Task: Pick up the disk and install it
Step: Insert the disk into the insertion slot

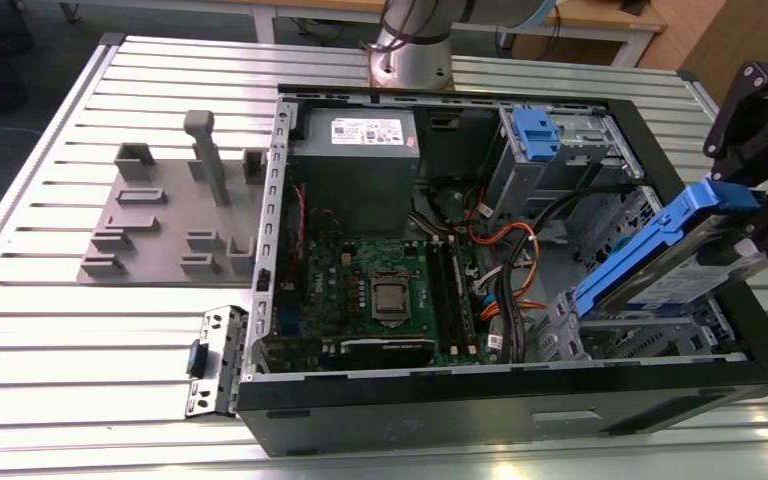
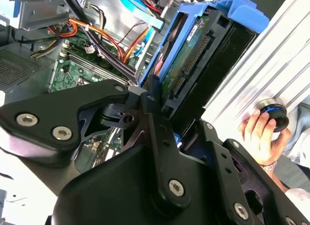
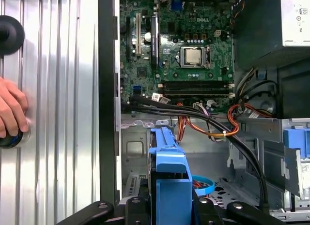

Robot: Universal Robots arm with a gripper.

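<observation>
While clamped on disk (image 1: pixel 671 262), hand (image 1: pixel 744 215) hangs over open computer case (image 1: pixel 491 400), exterior view's right side; disk tilted, long axis slanting down into case toward drive cage (image 1: pixel 558 150) side.

The disk (image 1: pixel 671 262) hangs tilted over the open computer case (image 1: pixel 518 400), at the exterior view's right. The motherboard (image 1: pixel 384 290) lies inside the case.

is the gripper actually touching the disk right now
Touching. In the exterior view the gripper is clamped on the upper end of the disk, which hangs tilted over the open computer case; no gap shows between them.
</observation>
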